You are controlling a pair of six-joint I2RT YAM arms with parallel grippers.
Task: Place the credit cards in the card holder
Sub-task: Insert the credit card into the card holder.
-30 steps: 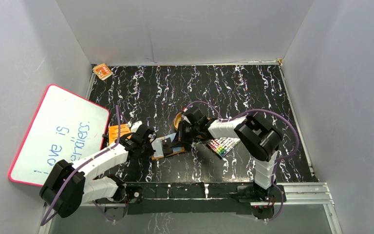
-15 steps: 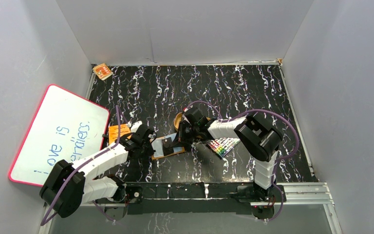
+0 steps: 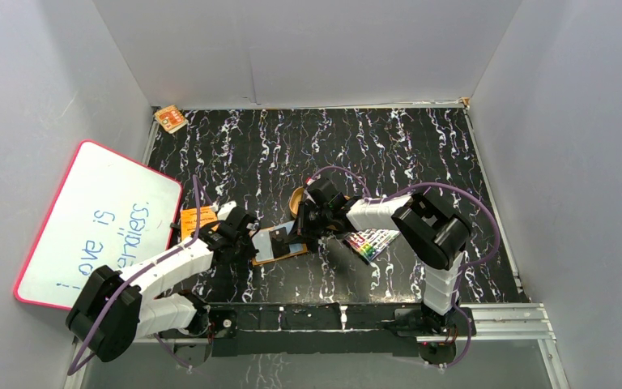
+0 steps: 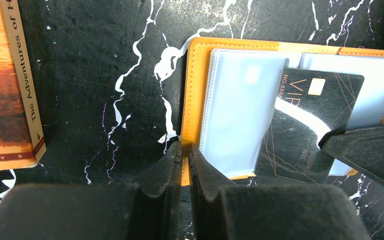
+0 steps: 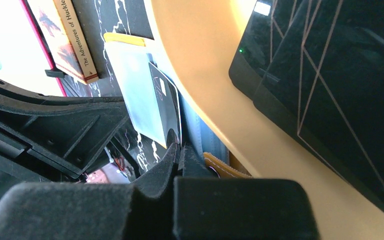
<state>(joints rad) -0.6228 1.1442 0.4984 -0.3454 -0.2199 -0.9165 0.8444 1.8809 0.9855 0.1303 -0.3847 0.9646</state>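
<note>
L fingers (image 4: 170, 167) nipped shut on card holder (image 4: 195, 100) edge, lower centre; R fingers (image 5: 166, 162) pinch black credit card (image 4: 305, 130) over its pocket.

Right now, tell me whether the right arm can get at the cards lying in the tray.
Probably, but not just yet. The tray sits right beside the right gripper, its black cards lying uncovered. That gripper, though, is shut on the card partly tucked into the wallet and must release it first.

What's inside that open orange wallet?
The orange wallet holds light-blue pockets and a black card lying across them. The right jaws cover the card's corner; whether it is tucked into a pocket is unclear.
</note>
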